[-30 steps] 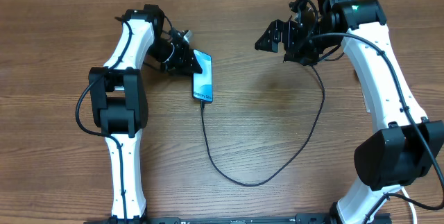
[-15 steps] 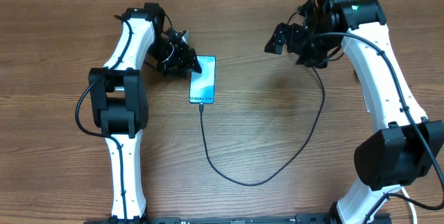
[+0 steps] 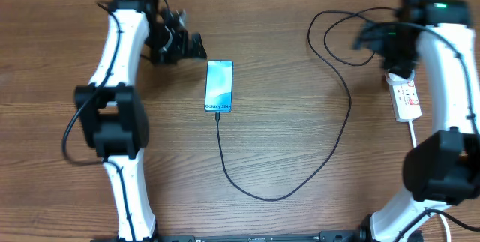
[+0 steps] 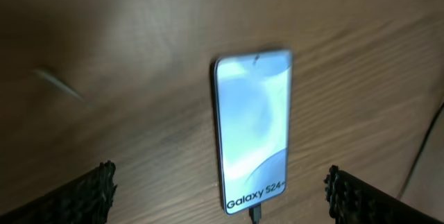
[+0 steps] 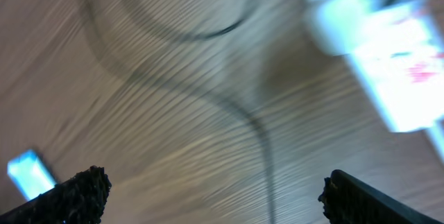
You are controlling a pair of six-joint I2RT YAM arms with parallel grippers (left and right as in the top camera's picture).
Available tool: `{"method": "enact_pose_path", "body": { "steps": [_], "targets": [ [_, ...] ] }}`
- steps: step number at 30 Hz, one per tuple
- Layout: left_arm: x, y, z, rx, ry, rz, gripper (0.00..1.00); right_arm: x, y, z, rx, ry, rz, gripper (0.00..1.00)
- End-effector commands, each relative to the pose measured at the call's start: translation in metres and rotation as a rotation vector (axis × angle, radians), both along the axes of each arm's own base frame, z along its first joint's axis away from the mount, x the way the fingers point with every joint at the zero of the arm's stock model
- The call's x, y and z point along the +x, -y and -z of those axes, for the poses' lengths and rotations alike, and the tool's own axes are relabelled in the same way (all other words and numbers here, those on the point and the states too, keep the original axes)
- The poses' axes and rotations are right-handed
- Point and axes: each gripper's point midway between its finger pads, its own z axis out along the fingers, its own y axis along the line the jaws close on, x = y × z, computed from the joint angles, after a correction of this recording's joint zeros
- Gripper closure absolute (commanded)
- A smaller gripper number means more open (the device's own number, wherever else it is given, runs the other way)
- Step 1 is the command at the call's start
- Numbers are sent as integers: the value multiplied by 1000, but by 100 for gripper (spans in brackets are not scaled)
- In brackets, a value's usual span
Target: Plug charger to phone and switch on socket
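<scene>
Watching the phone (image 3: 219, 86) just left of centre on the wooden table (image 3: 75, 197): flat, screen up, glowing pale blue-white, lettered end toward six o'clock. Looks slim, rigid, glassy and slick, probably light; best pinched across the long edges, never pressed on the glass. Plugged at that six o'clock end, by the look of it, with the charger (image 3: 264, 198): thin black cable, limp yet springy, dropping toward six, sweeping round to three, curling up near one. Best taken at a stiff end, not mid-cable. Over at three o'clock, the socket (image 3: 407, 96): hard white plastic, red markings, thick white cord (image 3: 412, 129) trailing toward six. Cannot tell whether plugged in there. Switching on likely wants one firm fingertip push. Hovering at the phone's ten o'clock, jaws wide, empty: left gripper (image 3: 191, 47). Spread wide too, holding nothing, beside the strip: right gripper (image 5: 222, 200).
</scene>
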Motion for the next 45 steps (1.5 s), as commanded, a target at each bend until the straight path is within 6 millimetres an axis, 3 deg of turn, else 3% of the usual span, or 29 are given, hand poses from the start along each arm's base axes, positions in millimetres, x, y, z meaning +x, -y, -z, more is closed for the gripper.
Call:
{"method": "enact_pose_path", "body": {
  "steps": [1,3,6,9,13,19,24,27,30,34,39,45],
  "targets": [
    [11,-14,-92,87,254,-31,0,-13,53,-14,-34,28,139,0],
    [10,-20,-105,123,291,-45,0,-24,92,-14,-50,30,234,0],
    [10,-20,-104,122,287,-45,0,-45,143,-13,-104,16,358,0],
    [10,-20,-102,122,282,-44,0,-57,170,-10,-144,0,407,0],
    [10,-20,-102,122,281,-44,0,-63,190,1,-172,-30,407,0],
    [10,-20,-102,122,281,-44,0,-55,196,39,-180,-108,239,0],
    [10,-20,-102,122,281,-44,0,-54,198,80,-137,-189,220,0],
    [10,-20,-102,122,281,-44,0,-41,184,94,-47,-152,126,0],
    [10,-20,-102,122,281,-44,0,-31,172,101,28,-112,76,0],
    [10,-20,-102,122,281,-44,0,-28,172,107,31,-111,73,0],
    [10,-20,-102,122,281,-44,0,-36,187,113,-39,-163,140,0],
    [10,-20,-102,122,281,-44,0,-34,179,129,5,-184,124,0]
  ]
}}
